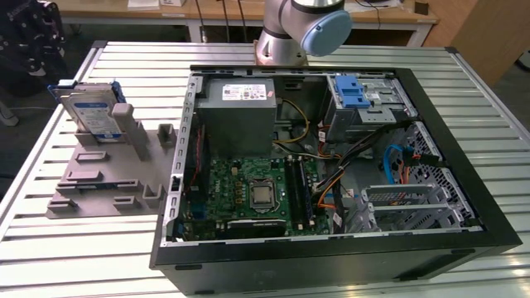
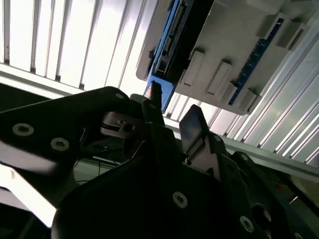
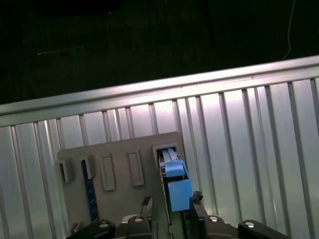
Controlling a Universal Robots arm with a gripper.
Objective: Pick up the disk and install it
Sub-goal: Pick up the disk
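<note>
Disk (image 1: 89, 112) stands on edge in the grey holder (image 1: 91, 186) at the exterior view's left, on the slatted table (image 1: 83, 248) and apart from the computer case (image 1: 331, 261). In the first wrist view the gripper (image 3: 170, 199) hangs well above that holder, jaws spread and empty, with the drive's blue bracket (image 3: 175, 186) lined up in the gap between them. Further along sits the open case, and at the exterior view's right its drive cage (image 1: 364, 99) holds a blue latch (image 1: 352, 93) and no drive. I judge this to be the approach for the pick, with nothing grasped yet. It calls for a straight descent, fingers straddling the thin upper edge squarely, so that closing does not tip the drive in its slot.
</note>
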